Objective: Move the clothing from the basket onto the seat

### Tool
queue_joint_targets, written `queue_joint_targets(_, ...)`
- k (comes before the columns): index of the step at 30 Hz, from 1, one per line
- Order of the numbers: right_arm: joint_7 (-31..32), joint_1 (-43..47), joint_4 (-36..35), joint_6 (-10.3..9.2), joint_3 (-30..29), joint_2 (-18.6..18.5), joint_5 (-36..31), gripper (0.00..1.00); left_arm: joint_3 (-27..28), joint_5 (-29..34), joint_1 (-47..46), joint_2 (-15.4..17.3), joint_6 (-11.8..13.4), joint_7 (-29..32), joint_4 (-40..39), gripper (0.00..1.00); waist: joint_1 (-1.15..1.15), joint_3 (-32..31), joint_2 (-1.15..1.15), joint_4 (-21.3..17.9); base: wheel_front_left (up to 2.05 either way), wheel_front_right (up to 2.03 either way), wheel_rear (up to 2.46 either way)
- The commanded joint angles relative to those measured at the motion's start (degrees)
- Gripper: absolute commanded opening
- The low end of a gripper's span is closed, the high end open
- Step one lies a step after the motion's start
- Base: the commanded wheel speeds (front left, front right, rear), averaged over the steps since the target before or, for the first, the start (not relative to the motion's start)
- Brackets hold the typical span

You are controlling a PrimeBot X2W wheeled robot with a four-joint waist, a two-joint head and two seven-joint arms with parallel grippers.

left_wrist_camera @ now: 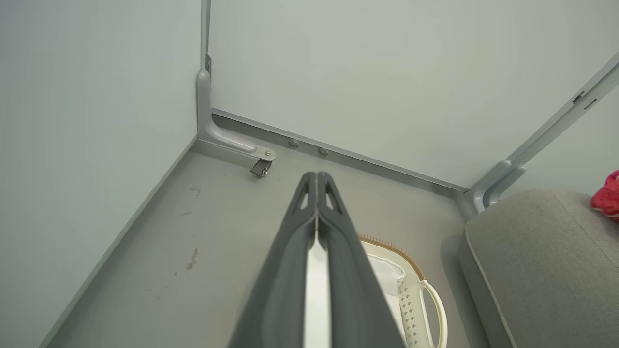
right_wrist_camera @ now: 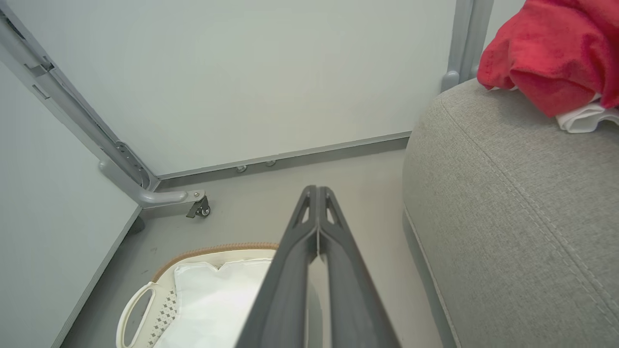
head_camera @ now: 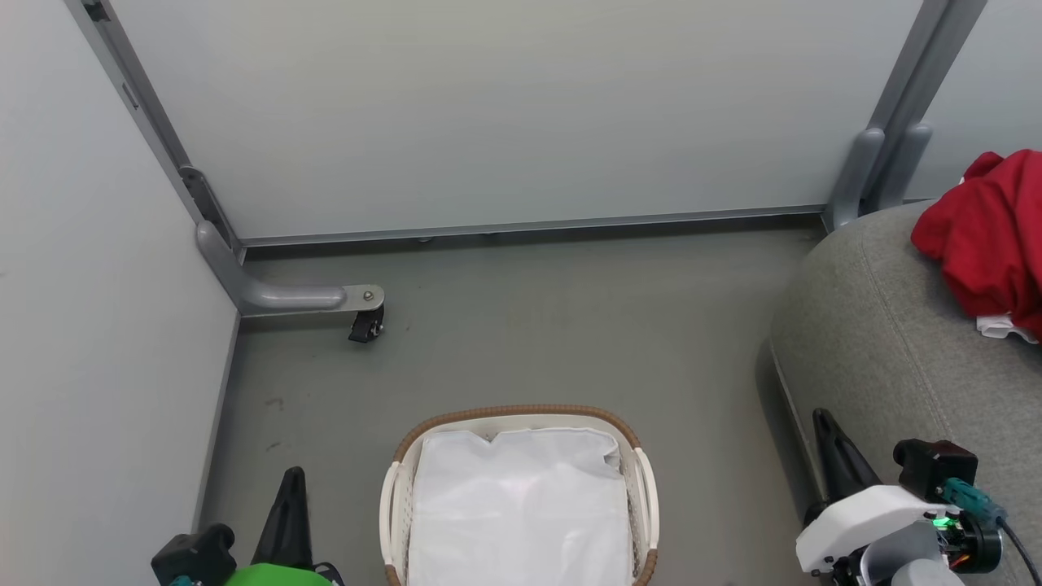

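Red clothing [head_camera: 989, 232] with a bit of white lies bunched on the grey seat [head_camera: 879, 342] at the right; the right wrist view has the clothing [right_wrist_camera: 551, 48] at its top right, on the seat [right_wrist_camera: 508, 203]. The white basket [head_camera: 521, 417] with a brown rim stands on the floor at bottom centre, holding only its white liner [head_camera: 521, 505]. My left gripper [head_camera: 291, 480] is shut beside the basket's left side, fingertips [left_wrist_camera: 312, 179] pressed together with nothing between them. My right gripper [head_camera: 822, 419] is shut too, between basket and seat, fingertips [right_wrist_camera: 312, 191] touching.
Pale partition walls [head_camera: 488, 106] close off the back and left. A grey metal foot with a small caster [head_camera: 366, 325] juts onto the floor at the left corner. Another frame post [head_camera: 879, 171] rises behind the seat. Bare grey floor [head_camera: 570, 325] lies between the basket and the back wall.
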Motion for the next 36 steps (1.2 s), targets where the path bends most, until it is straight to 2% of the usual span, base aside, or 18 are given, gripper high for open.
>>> queue_joint_targets(1,0.4,-1.0,-1.3,-0.01,-0.2,-0.3,2.5,0.0,0.6,-2.4,-1.3,0.3,-0.2,0.4,-1.1,0.0,0.0,0.0,0.0,0.0,0.0,0.0,0.0)
queue_joint_targets(16,3.9,-0.8,-3.3,-0.02,-0.8,-0.4,17.8,0.0,2.5,-15.8,-3.1,0.6,-0.4,4.0,-1.9,0.0,0.0,-0.1,0.0,-0.5,0.0,0.0,0.0)
queue_joint_targets(36,8.0,-0.9,-5.1,-0.03,-1.7,-0.6,34.1,0.0,4.8,-30.0,-4.9,0.8,-0.8,8.1,-2.7,0.0,0.0,-0.1,0.0,-1.1,0.0,0.0,0.0)
